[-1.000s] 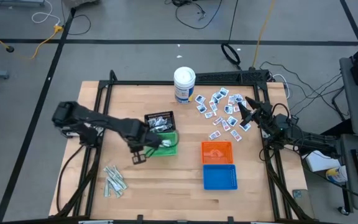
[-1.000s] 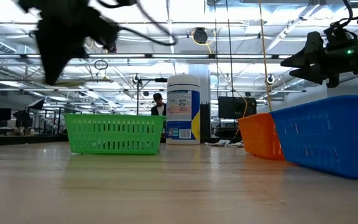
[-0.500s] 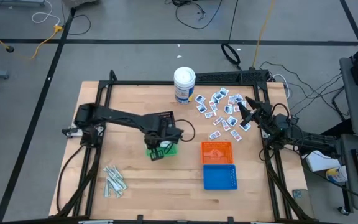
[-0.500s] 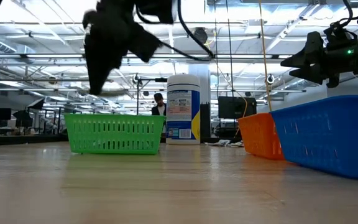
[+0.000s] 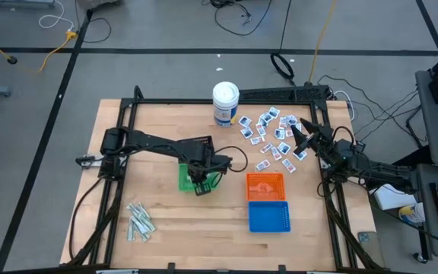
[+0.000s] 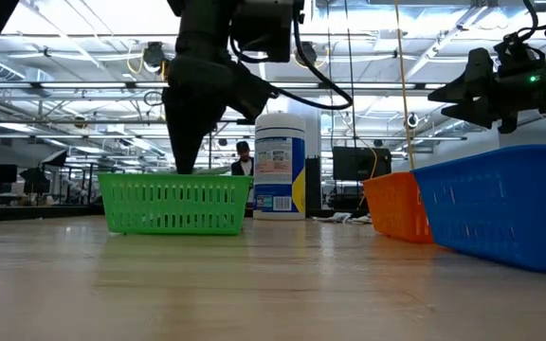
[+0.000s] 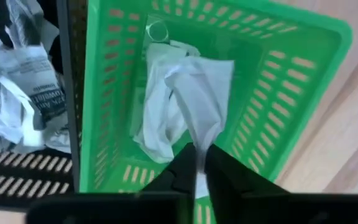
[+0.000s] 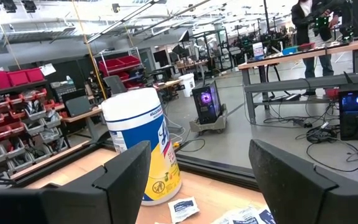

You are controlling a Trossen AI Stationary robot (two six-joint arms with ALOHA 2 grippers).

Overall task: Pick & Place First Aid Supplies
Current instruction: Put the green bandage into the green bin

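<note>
**Now over the green basket: left arm brings a packet to its drop point**

Since a second ago the left gripper [image 5: 201,185] has swung from the counter's left half to hang above the green basket [image 5: 186,178], near the counter's middle. Its fingers [image 7: 180,169] are clamped on a pale wrapped strip [image 7: 199,99] that dangles into the basket over crumpled packets already there. By my reading, the carry is finished and only the release remains.

The right gripper [image 5: 299,138] has not moved; it waits above the scattered white-and-blue packets [image 5: 268,135] near the far right corner, fingers [image 8: 123,177] apart. More narrow strips [image 5: 138,221] lie near the front left corner, so plenty is left.

From above, the arm hides most of the green basket and much of the black basket [image 5: 195,144] behind it. The low view shows neither basket's contents.
</note>
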